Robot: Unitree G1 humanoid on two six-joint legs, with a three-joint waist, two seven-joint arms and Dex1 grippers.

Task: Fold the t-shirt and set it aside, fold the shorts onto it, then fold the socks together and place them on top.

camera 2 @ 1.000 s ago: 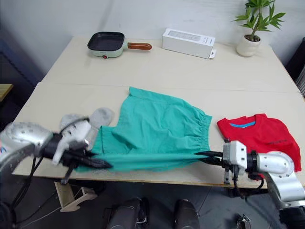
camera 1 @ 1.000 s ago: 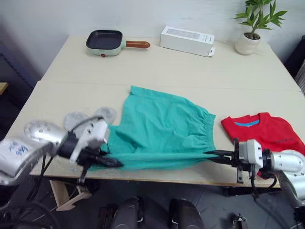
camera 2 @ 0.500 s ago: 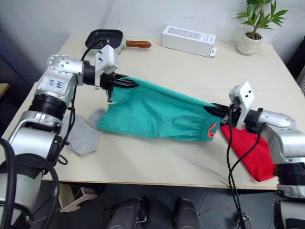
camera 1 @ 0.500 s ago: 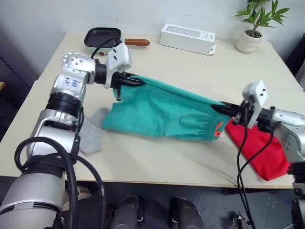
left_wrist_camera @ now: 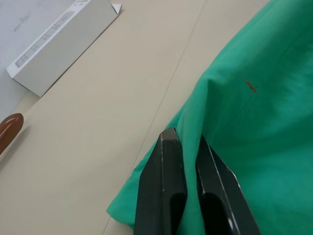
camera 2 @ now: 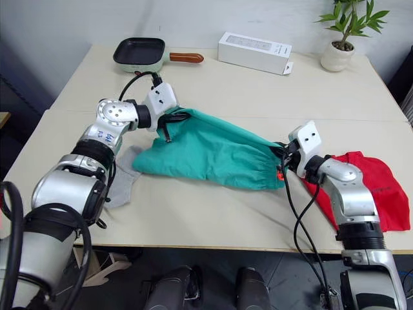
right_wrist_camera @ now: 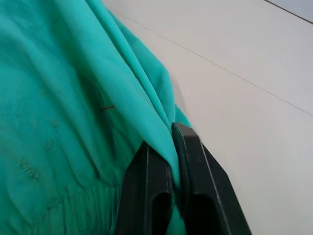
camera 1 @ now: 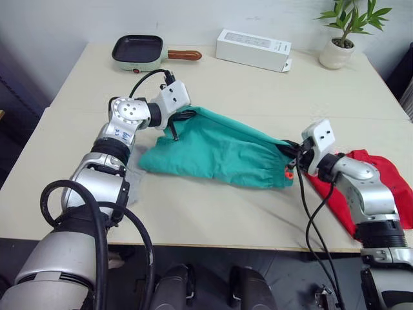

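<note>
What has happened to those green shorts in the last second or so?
Both claws, left claw and right claw, carried the near edge of the shorts up and over to the far edge, folding them in half, and still grip them. The t-shirt stayed as it was.

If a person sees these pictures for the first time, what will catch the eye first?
First the teal shorts, folded over in the middle of the table, each far corner pinched by a shut tool: the left tool at the left end, the right tool at the waistband end. Next the red t-shirt, lying to the right behind the right arm, and a grey sock left of the shorts.
</note>
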